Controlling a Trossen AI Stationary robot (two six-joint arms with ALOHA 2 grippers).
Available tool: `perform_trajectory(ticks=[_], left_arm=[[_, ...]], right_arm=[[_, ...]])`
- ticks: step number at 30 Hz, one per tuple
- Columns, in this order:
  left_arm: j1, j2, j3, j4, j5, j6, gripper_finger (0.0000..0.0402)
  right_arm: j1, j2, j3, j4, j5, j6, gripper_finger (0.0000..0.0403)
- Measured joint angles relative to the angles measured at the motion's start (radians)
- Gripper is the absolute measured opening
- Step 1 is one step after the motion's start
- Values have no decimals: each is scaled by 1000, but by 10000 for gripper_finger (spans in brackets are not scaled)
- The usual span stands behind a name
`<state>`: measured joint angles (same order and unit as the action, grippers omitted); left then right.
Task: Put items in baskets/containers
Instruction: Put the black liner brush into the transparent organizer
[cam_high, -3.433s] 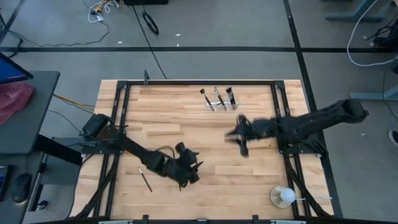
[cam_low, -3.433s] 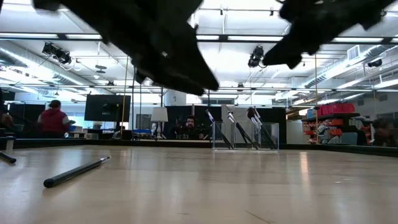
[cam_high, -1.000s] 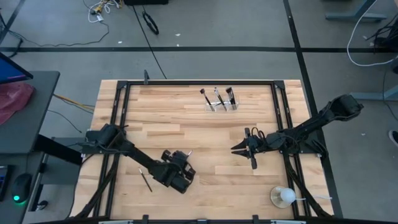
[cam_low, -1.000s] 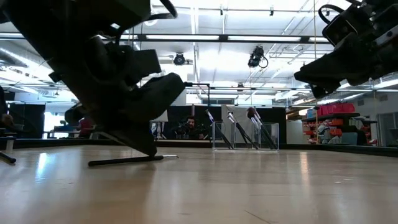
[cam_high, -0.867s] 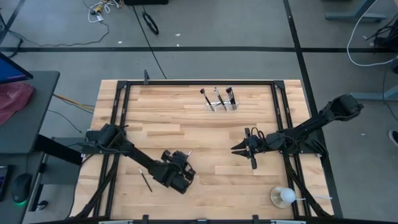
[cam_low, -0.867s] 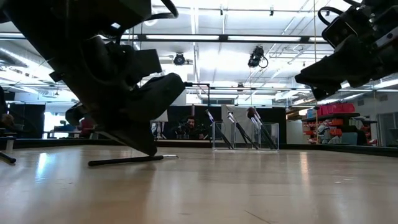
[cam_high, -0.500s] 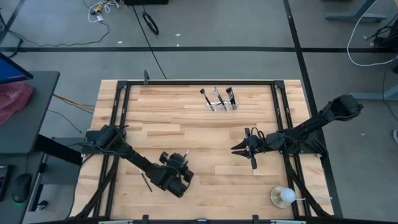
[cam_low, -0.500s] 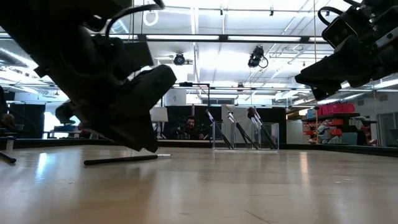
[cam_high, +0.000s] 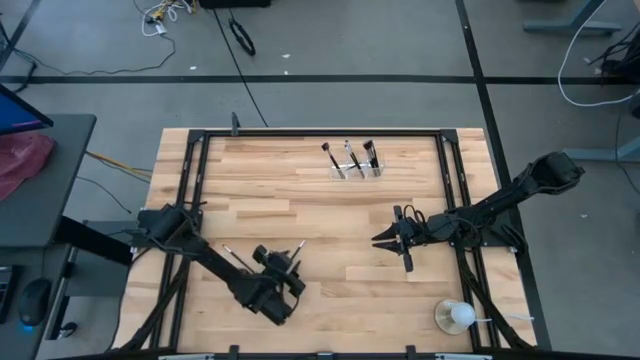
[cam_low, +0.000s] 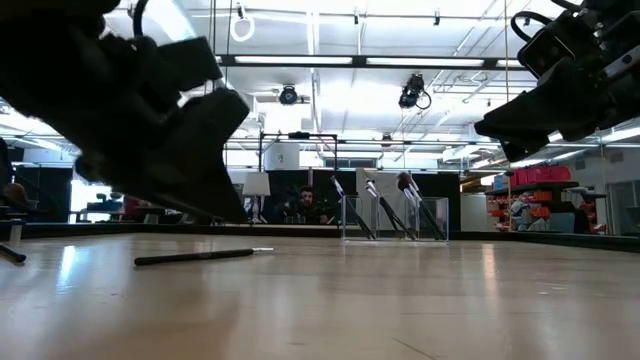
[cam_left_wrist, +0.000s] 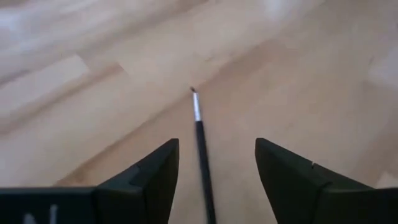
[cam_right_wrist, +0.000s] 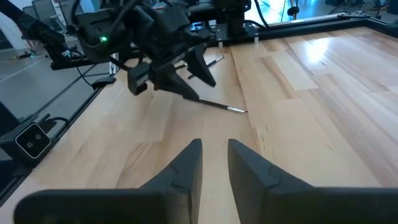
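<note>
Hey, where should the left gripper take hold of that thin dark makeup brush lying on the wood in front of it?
Grip the thin dark makeup brush on its black handle, behind the silver ferrule. It lies flat on the wooden table, centred between the open fingers of the left gripper, so probably come straight down with the fingers across the handle.

My wooden tabletop (cam_high: 330, 215) carries a black metal frame (cam_high: 320, 133) around its edges. Near the tabletop's front right corner stands a white ball (cam_high: 460, 316) on a clear round base. Left of the tabletop a grey desk (cam_high: 40, 190) holds a red cloth (cam_high: 22, 160). Cables (cam_high: 170, 14) lie on the floor behind the tabletop.
</note>
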<state>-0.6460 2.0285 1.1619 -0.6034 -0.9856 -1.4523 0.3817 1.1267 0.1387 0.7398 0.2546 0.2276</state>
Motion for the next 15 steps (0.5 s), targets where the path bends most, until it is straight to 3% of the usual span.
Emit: perform_trajectory(ticks=[7, 11, 15], left_arm=[[24, -3, -186, 398, 31, 158, 216], [41, -7, -226, 427, 50, 215, 201], [52, -13, -264, 434, 105, 238, 156]], right_arm=[[0, 0, 0, 0, 0, 0, 77], [0, 0, 0, 0, 0, 2, 77], [0, 0, 0, -1, 0, 5, 77]])
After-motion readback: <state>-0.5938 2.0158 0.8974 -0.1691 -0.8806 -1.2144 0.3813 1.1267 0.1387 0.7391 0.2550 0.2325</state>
